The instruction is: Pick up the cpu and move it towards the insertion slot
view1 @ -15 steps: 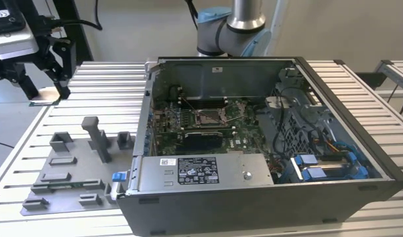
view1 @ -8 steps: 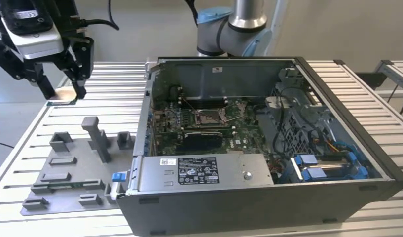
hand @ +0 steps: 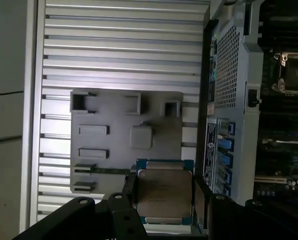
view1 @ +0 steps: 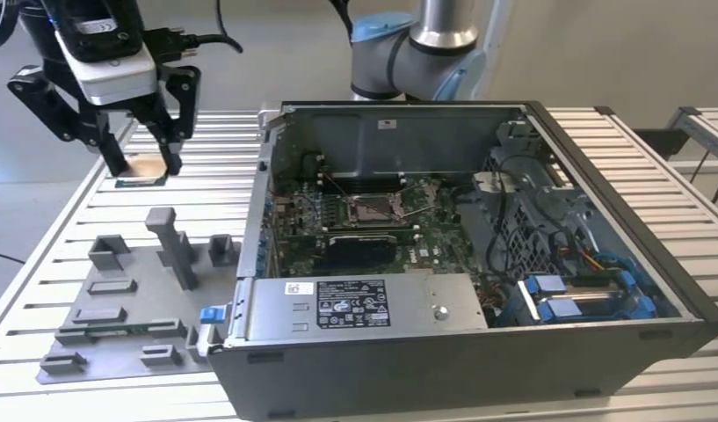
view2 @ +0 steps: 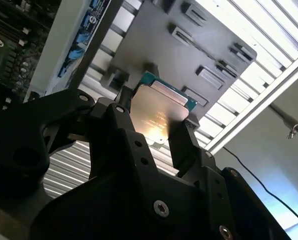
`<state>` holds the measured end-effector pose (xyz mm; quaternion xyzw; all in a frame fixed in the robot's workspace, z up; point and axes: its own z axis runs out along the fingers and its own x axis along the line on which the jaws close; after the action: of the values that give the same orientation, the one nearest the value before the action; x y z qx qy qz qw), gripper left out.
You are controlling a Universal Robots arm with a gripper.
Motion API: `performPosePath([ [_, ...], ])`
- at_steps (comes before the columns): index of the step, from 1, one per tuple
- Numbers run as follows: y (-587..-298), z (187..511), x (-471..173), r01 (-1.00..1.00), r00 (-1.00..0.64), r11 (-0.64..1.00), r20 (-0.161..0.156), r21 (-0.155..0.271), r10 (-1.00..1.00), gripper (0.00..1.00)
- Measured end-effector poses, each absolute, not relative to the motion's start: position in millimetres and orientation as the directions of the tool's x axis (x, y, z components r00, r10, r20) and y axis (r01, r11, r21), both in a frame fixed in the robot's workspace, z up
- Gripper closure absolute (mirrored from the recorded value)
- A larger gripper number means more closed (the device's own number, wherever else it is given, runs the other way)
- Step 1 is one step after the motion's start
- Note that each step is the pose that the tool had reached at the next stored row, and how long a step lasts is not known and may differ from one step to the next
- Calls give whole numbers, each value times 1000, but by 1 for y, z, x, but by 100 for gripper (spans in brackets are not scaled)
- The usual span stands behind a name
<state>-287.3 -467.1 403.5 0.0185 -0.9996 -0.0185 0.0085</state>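
Slatted aluminium desk (view1: 640,158) carries everything. The open dark grey metal computer case (view1: 453,369) sits well apart from the end effector, on the exterior view's right. The flat grey plastic fixture plate with raised blocks (view1: 112,325) lies below the end effector, and nothing there touches it. Black two-finger end effector (view1: 143,167) hangs over the desk, outside the case wall. It is pinching the cpu: a thin square chip with a silvery metal top and green-tan rim (hand: 163,192), one finger on each of two opposite edges. The second wrist view shows the same grip, with the chip (view2: 158,112) held flat and its top face showing. The insertion slot is a small square socket with a silver frame on the green board (view1: 371,207), down inside the case and far from the end effector; it sits at the frame edge in the first wrist view (hand: 294,75). My read: the pick is done, the chip is clear of the plate, and the transfer has barely begun. The carry calls for height over the case rim, a level chip, a firm pinch and lateral travel to above the socket.
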Motion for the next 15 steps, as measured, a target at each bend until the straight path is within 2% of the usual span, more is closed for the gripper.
performPosePath([
  [15, -467, 404, -230, -37, -999, 999, 17, 37, -37, 100],
])
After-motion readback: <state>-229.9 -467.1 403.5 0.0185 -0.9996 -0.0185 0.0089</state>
